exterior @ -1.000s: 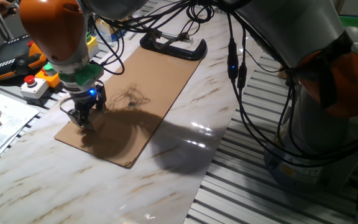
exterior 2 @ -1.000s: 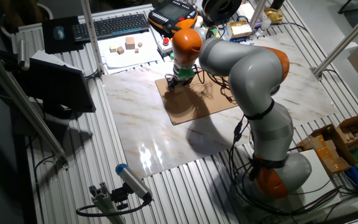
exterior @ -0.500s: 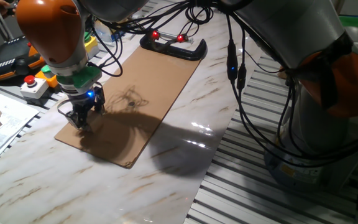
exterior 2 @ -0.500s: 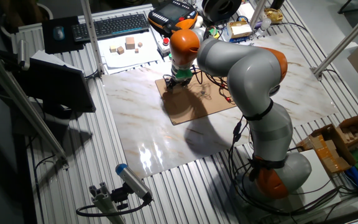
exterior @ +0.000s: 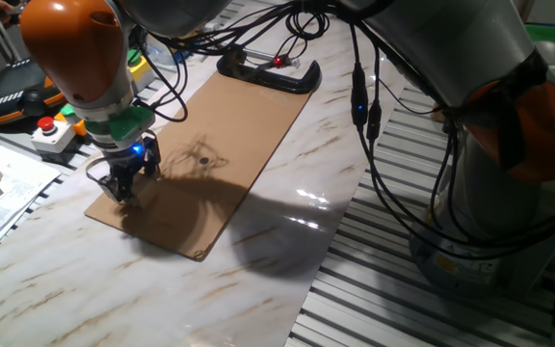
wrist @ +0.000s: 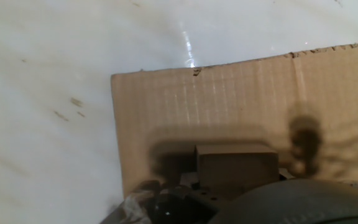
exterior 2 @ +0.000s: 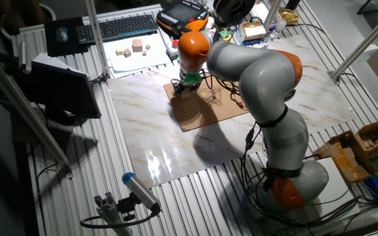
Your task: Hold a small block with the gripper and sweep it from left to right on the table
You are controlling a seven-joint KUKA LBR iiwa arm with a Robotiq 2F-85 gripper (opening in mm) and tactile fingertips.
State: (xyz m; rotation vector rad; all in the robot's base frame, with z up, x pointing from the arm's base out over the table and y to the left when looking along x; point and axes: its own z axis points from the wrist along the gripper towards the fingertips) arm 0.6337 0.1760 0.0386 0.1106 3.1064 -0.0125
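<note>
My gripper [exterior: 123,186] stands low over the near left corner of the brown cardboard sheet [exterior: 229,135] on the marble table [exterior: 94,280]; it also shows in the other fixed view [exterior 2: 181,88]. Its jaws are closed on the small block [wrist: 236,165], a tan wooden cube. In the hand view the cube sits between the dark fingers [wrist: 166,202] and rests on the cardboard near its edge. In both fixed views the fingers hide the block.
A black C-clamp [exterior: 268,72] pins the sheet's far end. A red emergency-stop box [exterior: 51,130] and a paper with loose wooden cubes [exterior 2: 133,49] lie left of the table. Black cables [exterior: 364,106] hang over the right side. Ribbed slats [exterior: 374,280] edge the table.
My gripper with the block has slid a little to the left along the cardboard, toward its left corner.
</note>
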